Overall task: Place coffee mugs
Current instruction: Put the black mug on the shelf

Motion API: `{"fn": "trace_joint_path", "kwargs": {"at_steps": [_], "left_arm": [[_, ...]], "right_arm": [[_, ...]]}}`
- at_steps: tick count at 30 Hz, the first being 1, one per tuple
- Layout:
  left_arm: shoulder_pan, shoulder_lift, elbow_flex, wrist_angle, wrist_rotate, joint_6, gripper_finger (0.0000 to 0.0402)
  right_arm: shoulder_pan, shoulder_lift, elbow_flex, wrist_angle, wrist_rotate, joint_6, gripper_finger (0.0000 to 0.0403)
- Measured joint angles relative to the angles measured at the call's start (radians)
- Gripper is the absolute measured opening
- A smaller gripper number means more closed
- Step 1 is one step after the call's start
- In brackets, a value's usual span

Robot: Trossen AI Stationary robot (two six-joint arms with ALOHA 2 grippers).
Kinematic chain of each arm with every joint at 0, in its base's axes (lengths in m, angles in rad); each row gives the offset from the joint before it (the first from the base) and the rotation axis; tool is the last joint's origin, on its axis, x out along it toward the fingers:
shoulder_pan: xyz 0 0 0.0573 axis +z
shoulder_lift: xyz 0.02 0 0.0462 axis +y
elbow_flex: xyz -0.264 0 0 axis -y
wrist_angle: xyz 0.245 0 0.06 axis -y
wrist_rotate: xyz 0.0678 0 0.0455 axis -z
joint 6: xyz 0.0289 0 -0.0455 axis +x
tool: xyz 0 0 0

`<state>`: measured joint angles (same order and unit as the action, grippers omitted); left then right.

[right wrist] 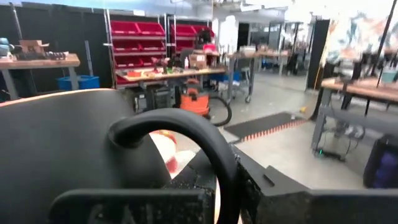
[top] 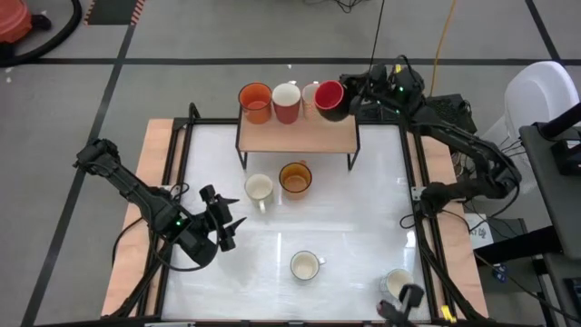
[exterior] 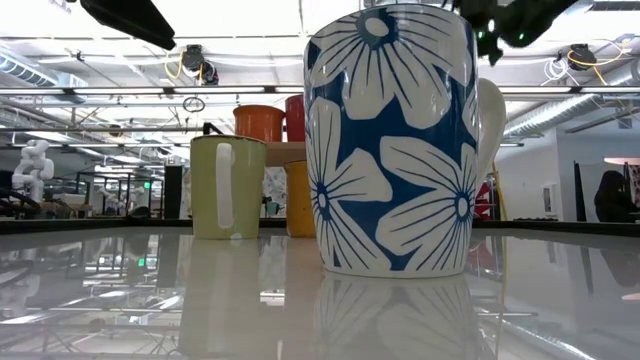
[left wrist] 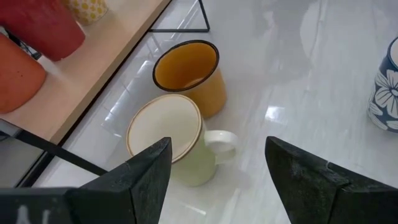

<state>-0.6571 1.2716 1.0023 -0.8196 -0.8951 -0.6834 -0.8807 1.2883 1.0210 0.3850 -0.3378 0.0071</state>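
Four mugs are in a row on the small wooden shelf (top: pixel 298 136) at the far edge of the table (top: pixel 354 218): an orange mug (top: pixel 255 102), a red mug with a pale inside (top: pixel 286 101), a pale, yellow-dotted mug and, at the right end, a dark mug with a red inside (top: pixel 329 98). The right gripper (top: pixel 349 95) is clamped on that last mug's black handle (right wrist: pixel 186 134), its arm reaching in from the right, folded at the elbow beside the table's right rail. In the right wrist view the mug's dark wall fills the left of the frame.

On the tabletop just in front of the shelf, a cream mug (top: pixel 259 189) and an amber mug (top: pixel 295 177) sit side by side. Nearer the front edge stand a white mug (top: pixel 305 265) and the blue-flowered mug (exterior: pixel 392 140), which blocks much of the low view.

The left gripper (top: pixel 227 227) hovers well above the table's left part, jaws apart and empty, pointing toward the cream mug; the left arm stretches diagonally from the left rail. Right of the red mug the pale, yellow-dotted mug (left wrist: pixel 87 9) is cut off and mostly hidden.
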Motion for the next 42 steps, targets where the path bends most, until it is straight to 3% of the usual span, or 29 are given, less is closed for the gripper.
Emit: {"fn": "trace_joint_path", "kwargs": {"at_steps": [9,18,27,42], "left_arm": [[0.0,0.0,-0.001,-0.012,0.0,-0.006,0.0262],[0.016,0.0,-0.094,-0.005,-0.026,-0.039,0.0262],[0.036,0.0,-0.101,0.014,-0.027,-0.029,0.0262],[0.036,0.0,-0.101,0.013,-0.027,-0.019,0.0262]], "right_arm": [[-0.134,0.105,0.0,0.097,-0.3,0.067,0.0017],[-0.202,0.172,0.0,0.16,-0.47,0.018,0.0017],[-0.206,0.247,0.0,0.181,-0.48,-0.076,0.0018],[-0.204,0.252,0.0,0.101,-0.475,-0.177,0.0018]]}}
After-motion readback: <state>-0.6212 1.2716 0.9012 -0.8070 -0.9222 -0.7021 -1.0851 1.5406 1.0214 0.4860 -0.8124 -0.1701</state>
